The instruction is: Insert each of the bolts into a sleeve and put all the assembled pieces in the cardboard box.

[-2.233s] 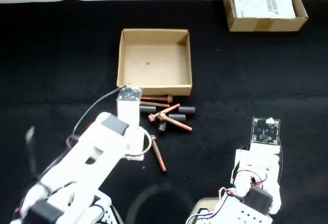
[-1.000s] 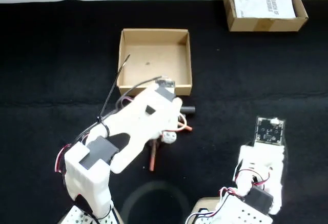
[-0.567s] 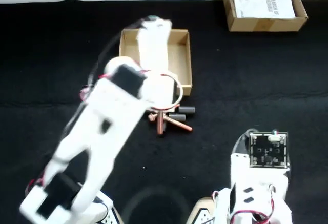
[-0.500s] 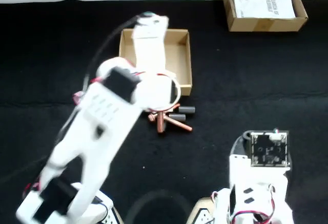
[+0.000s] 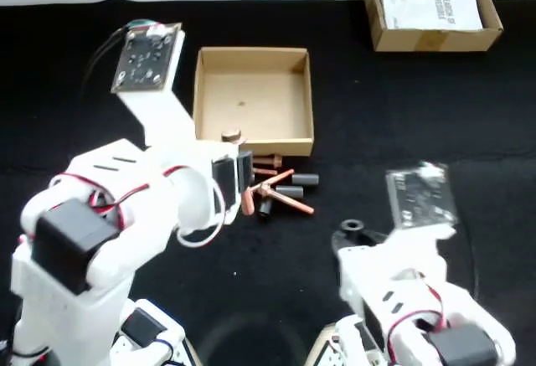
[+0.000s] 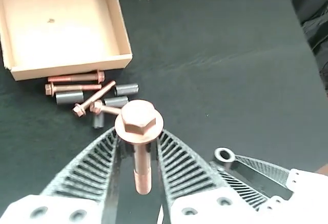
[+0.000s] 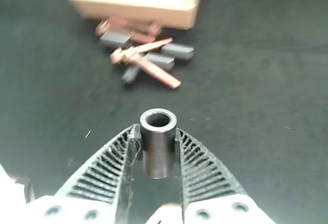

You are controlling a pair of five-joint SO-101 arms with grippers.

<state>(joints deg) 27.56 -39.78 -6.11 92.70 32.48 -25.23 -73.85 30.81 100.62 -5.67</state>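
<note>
One copper bolt (image 6: pixel 142 152), hex-flanged head; one dark grey sleeve (image 7: pixel 158 147).

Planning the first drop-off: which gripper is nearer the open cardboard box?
Left. The left gripper, holding a bolt, is just in front of the cardboard box; the right gripper, holding a sleeve, sits farther from the box, to the right of the loose pile.
</note>
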